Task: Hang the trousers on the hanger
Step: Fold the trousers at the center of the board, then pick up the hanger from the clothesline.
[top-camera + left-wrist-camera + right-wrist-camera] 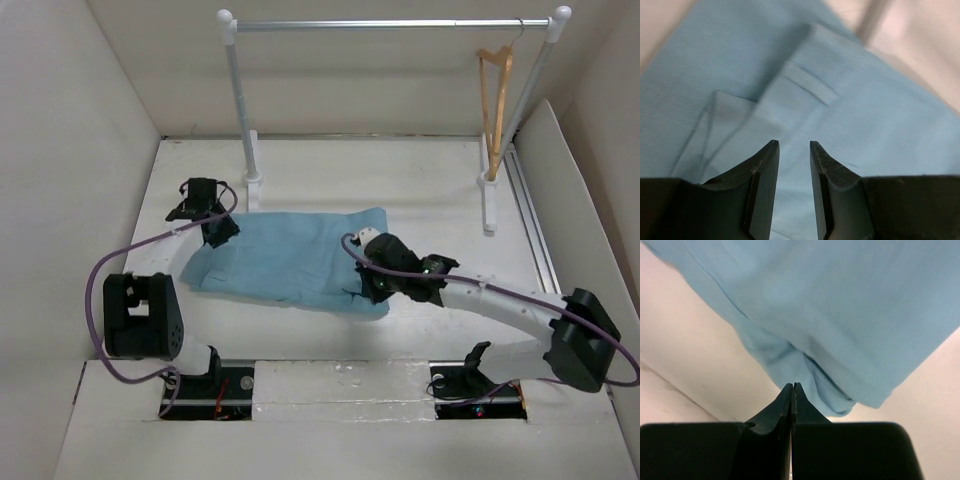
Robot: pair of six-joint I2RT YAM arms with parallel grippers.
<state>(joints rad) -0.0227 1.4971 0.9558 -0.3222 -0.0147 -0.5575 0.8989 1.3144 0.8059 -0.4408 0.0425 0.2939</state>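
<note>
Trousers [290, 258] lay flat on the white table [420, 180], roughly mid-table, folded over on themselves, long side running left to right. Hanger [495, 100] hung by its hook at the right end of the clothes rail [390, 24] at the back, well apart from the trousers, nothing on it. Left gripper [792, 146] sat at the left end of the trousers, pointing down at the cloth, jaws a narrow gap apart with blue fabric visible between them, nothing clamped; wrist view showed a folded flap and a seam just beyond the tips. Right gripper [793, 386] was at the near right corner of the trousers, jaws pressed fully together, tips right at a bunched bit of the edge; couldn't tell whether any cloth was pinched between them. Purple cables looped off both arms
</note>
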